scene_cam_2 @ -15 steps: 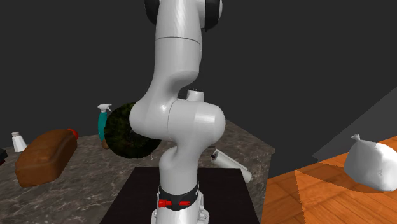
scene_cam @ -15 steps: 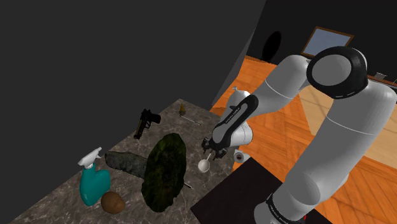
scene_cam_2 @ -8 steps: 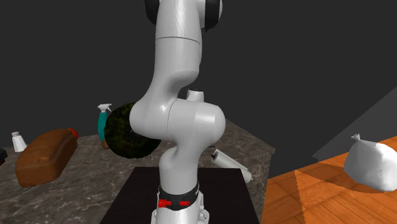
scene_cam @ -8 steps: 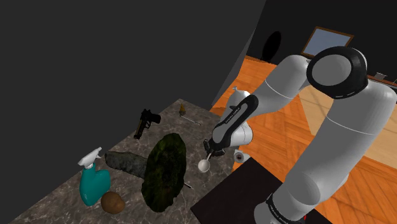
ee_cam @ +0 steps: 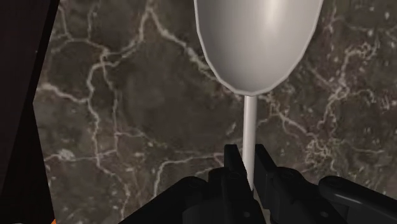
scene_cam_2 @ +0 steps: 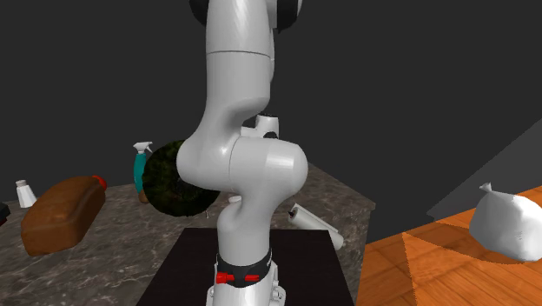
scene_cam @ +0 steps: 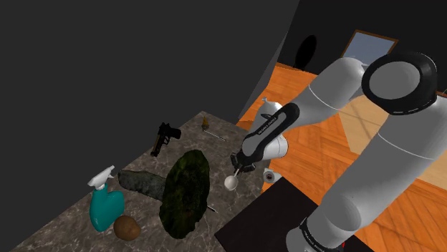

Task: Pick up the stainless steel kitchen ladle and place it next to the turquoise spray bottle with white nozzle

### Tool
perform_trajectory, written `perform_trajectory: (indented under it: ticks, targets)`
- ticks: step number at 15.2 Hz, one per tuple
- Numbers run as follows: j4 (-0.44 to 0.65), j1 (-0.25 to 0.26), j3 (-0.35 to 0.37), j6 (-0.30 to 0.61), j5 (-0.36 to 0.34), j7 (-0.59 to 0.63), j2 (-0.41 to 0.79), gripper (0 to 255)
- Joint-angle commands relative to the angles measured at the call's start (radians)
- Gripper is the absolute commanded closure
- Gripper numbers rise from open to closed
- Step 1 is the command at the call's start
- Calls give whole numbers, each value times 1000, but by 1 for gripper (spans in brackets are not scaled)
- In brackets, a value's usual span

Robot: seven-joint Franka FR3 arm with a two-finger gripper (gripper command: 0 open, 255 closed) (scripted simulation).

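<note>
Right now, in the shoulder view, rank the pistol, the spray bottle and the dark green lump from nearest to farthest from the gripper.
1. Green lump: just to the shoulder view's left of the gripper, which clasps the ladle.
2. Pistol: farther up and left on the table.
3. Spray bottle: far off at the lower left.

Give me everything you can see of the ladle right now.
The ladle looks plain pale grey with a soft sheen. It has a deep rounded bowl on a thin straight handle. The tool is shut on the handle, and the ladle is held roughly level over the dark veined counter. I cannot tell whether the bowl touches the counter.
</note>
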Motion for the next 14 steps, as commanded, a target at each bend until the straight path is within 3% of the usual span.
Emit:
perform_trajectory:
  ticks: [1, 14]
  targets:
    - [-4, 3, -3, -35, -12, 15, -39, 255]
    - [-1, -8, -7, -275, -56, 62, -277, 255]
